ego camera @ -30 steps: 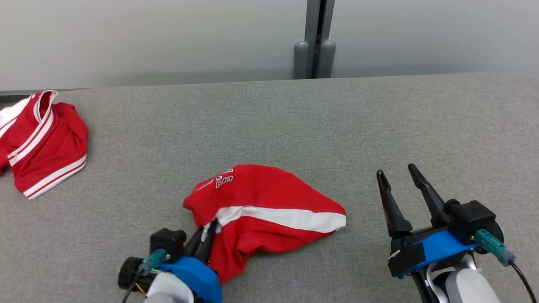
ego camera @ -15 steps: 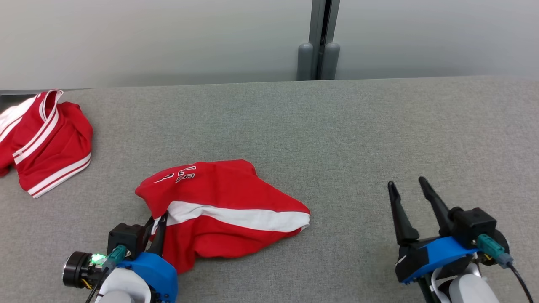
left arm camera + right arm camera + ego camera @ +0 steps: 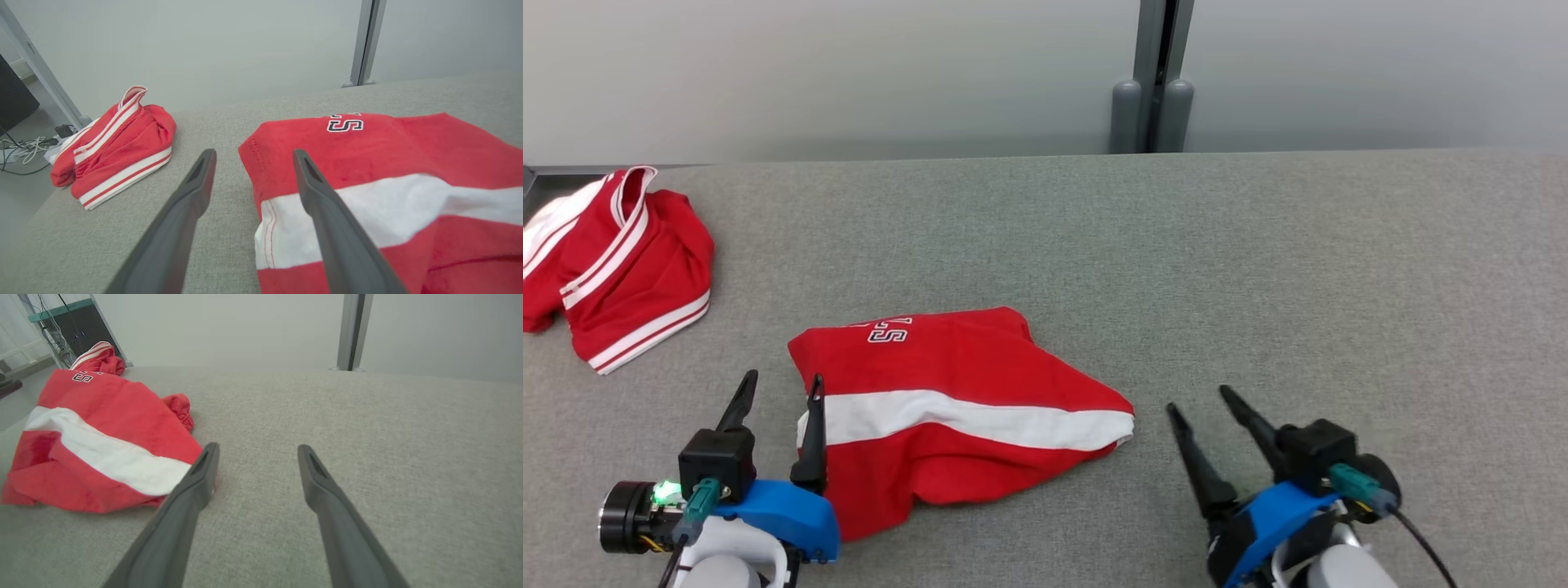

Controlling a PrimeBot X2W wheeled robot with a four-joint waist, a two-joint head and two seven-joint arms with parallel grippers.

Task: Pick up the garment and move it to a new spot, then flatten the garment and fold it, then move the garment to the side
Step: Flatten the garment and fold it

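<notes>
Garment (image 3: pixel 956 425) lies bunched on the table (image 3: pixel 1258 269) between the left end effector (image 3: pixel 783 378) and the right end effector (image 3: pixel 1198 398). Both stand with fingers apart, empty; the left straddles the hem (image 3: pixel 261 228). Pinching several layers together would prevent flattening.

The garment (image 3: pixel 980 367) is red, with a broad white band across its middle and white outlined letters near its far edge. It lies rumpled and only partly spread on the grey table (image 3: pixel 1258 269), near the front left.
</notes>
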